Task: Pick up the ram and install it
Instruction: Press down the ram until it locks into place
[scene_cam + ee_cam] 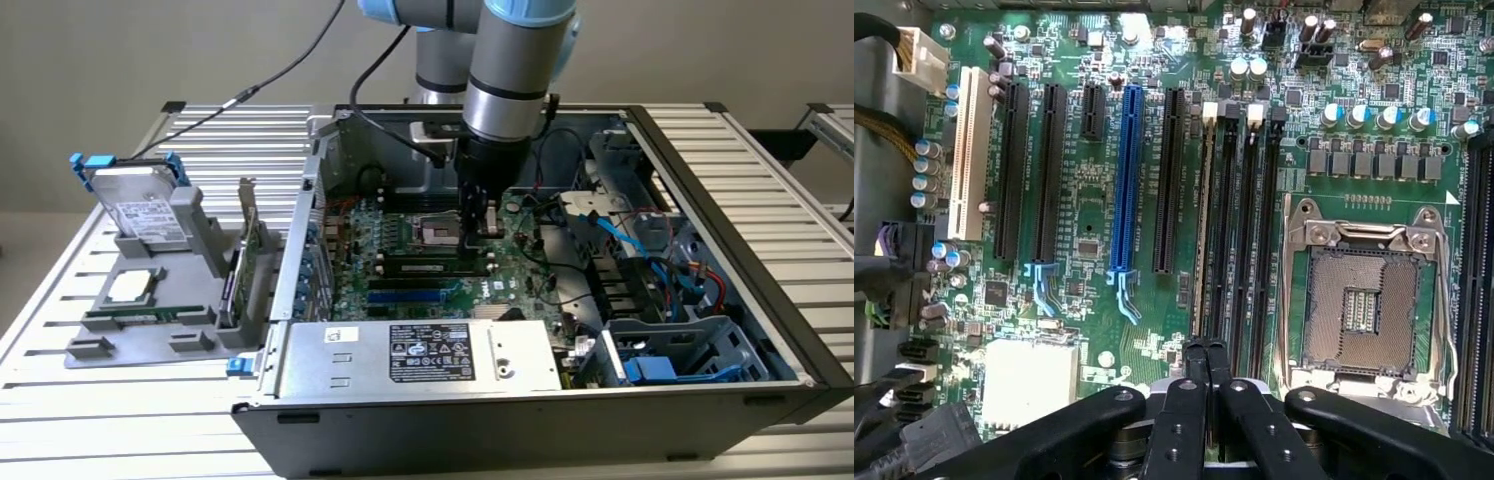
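Observation:
The ram is a slim dark-green stick lying along a memory slot on the motherboard inside the open computer case. In the wrist view the ram shows edge-on in the outermost of the black memory slots. My gripper reaches straight down into the case and stands over the end of the ram nearer the exterior view's right. Its two black fingers are shut together, nothing visible between them, and the gripper has its tips at the ram's top edge.
The empty CPU socket lies just beyond the slots. Expansion slots run alongside. A power supply sits at the case front and cables crowd the exterior view's right. Outside, a grey fixture holds a hard drive and a green card.

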Controlling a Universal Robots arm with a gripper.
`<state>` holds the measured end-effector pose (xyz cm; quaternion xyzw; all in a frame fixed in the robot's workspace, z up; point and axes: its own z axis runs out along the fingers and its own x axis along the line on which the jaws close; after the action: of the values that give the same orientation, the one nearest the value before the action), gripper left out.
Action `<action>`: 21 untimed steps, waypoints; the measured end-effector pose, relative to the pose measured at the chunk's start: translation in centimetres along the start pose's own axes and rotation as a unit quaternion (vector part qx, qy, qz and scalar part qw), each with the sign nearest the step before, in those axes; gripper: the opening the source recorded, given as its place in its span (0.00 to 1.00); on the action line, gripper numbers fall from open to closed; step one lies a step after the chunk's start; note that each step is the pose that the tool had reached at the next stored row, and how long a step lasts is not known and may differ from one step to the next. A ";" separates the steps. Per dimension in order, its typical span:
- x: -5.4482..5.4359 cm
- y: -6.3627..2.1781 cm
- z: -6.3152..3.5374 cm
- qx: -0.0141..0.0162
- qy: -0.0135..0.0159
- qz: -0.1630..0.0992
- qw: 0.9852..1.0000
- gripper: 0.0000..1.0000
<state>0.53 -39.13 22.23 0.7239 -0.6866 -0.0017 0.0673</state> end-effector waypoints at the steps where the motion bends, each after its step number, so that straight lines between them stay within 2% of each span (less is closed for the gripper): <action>1: 0.0 0.02 -0.18 0.000 0.000 0.000 1.000 0.10; 2: 0.0 0.04 -0.46 0.001 -0.001 0.000 1.000 0.10; 5: 0.1 0.23 -1.64 -0.001 0.000 0.000 1.000 0.10; 9: 0.1 0.76 -1.76 -0.001 0.000 0.000 1.000 0.10; 12: -0.1 1.50 -1.72 -0.001 0.003 0.000 1.000 0.10; 17: -0.5 2.85 -1.61 -0.001 0.011 0.001 1.000 0.10; 19: -0.6 3.56 -1.55 -0.001 0.014 0.001 1.000 0.10; 21: -0.7 4.31 -1.48 -0.002 0.015 0.001 1.000 0.10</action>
<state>-3.65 -38.50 24.06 0.7228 -0.6865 0.0083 0.0789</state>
